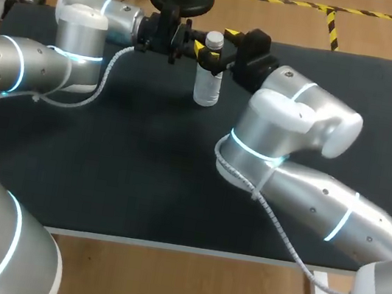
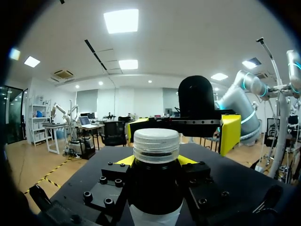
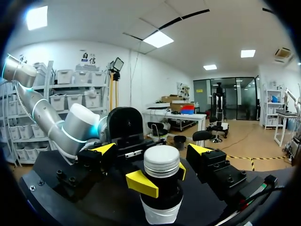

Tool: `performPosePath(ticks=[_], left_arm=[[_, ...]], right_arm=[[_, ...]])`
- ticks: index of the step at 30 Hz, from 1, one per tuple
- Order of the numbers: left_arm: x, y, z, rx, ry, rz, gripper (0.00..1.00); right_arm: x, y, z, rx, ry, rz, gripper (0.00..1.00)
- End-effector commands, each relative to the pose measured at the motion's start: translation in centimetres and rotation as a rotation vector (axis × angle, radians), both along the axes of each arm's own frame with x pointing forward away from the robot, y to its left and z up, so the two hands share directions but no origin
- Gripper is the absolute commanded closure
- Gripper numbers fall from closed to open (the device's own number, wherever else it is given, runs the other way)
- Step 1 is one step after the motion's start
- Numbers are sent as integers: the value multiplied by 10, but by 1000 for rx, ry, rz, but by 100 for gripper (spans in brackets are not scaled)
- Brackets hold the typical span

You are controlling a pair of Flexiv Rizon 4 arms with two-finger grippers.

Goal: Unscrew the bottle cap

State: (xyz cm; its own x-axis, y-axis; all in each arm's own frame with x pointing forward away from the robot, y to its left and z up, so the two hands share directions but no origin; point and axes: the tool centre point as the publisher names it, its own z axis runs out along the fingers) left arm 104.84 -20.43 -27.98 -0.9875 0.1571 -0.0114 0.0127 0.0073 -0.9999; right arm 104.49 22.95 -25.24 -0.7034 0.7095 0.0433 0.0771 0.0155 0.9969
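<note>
Upright toward the far side of the black table (image 1: pixel 139 175): the bottle (image 1: pixel 207 85), white cap (image 3: pixel 161 160) on — one gripper on it, one around it.

Gripped at the neck, just under the cap, by the left gripper (image 2: pixel 155 162): yellow fingertips (image 3: pixel 141 183) drawn narrow, pressed against it from two sides. Opposite, the right gripper (image 3: pixel 152 149) level with the cap, fingers spread wide — one yellow tip to each side of the cap, a gap on both sides, touching nothing. Grippers face to face over the bottle, close together. Cap ribbed round its edge. Below the fingers, the bottle's body wrapped in a white label, its base on the table.
</note>
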Motion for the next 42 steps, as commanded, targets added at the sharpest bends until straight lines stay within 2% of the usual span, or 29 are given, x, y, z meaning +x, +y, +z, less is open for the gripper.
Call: performPosePath(ticks=[1, 18, 20, 22, 24, 26, 30, 32, 35, 37, 42], left_arm=[[0, -1, 1, 4, 0, 2, 100], [0, -1, 1, 4, 0, 2, 100], [0, -1, 1, 4, 0, 2, 100], [0, -1, 1, 4, 0, 2, 100], [0, -1, 1, 4, 0, 2, 100], [0, -1, 1, 4, 0, 2, 100], [0, -1, 1, 4, 0, 2, 100], [0, -1, 1, 4, 0, 2, 100], [0, -1, 1, 4, 0, 2, 100], [0, -1, 1, 4, 0, 2, 100], [0, -1, 1, 4, 0, 2, 100]], right_arm=[[1, 2, -4, 10, -10, -66, 0], [1, 1, 0, 30, -22, -51, 0], [1, 1, 1, 32, -24, -50, 16], [0, 1, 2, 33, -25, -49, 27], [0, 1, 2, 34, -26, -48, 51], [0, 1, 2, 36, -26, -47, 56], [0, 0, 2, 35, -26, -46, 56], [-1, -2, 2, 34, -25, -47, 71], [-5, -4, 2, 31, -23, -48, 77], [-5, -4, 2, 29, -23, -48, 76], [-7, -9, 2, 24, -18, -46, 93]])
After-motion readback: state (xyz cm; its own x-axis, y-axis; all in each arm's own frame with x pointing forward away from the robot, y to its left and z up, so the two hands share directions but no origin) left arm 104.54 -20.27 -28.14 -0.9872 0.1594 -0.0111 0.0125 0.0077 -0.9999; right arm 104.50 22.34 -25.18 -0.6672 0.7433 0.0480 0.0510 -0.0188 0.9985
